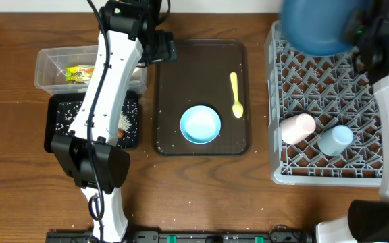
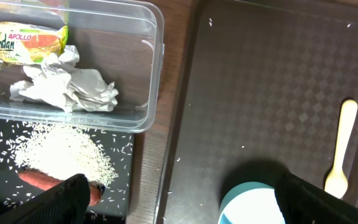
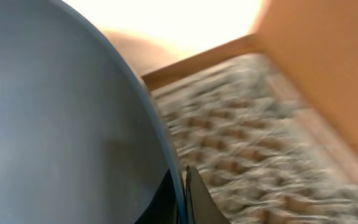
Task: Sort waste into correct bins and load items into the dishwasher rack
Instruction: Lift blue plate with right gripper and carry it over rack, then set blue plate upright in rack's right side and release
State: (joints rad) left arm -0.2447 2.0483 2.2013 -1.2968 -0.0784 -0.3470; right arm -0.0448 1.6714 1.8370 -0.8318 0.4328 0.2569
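Plate [image 1: 316,25] is held up over the far left corner of the rack [image 1: 309,88], and from above it is seen blurred. Its rim is clamped between the fingers of the right pincer [image 3: 184,198]. In the near part of the rack a pinkish cup [image 1: 297,127] and a light blue cup [image 1: 335,140] are laid among the pegs, near each other. On the brown tray [image 1: 181,81] a bowl [image 1: 200,124] and a yellow spoon [image 1: 236,94] are placed, apart. The left pincer [image 2: 182,190] is held with its fingers wide apart above the left edge of this tray. A wrapper [image 2: 23,42] and crumpled paper [image 2: 67,84] are found in the tub [image 2: 138,50]. Rice [image 2: 61,152] and a sausage [image 2: 48,180] are seen on the black tray [image 2: 122,168], which is set just beside the tub.
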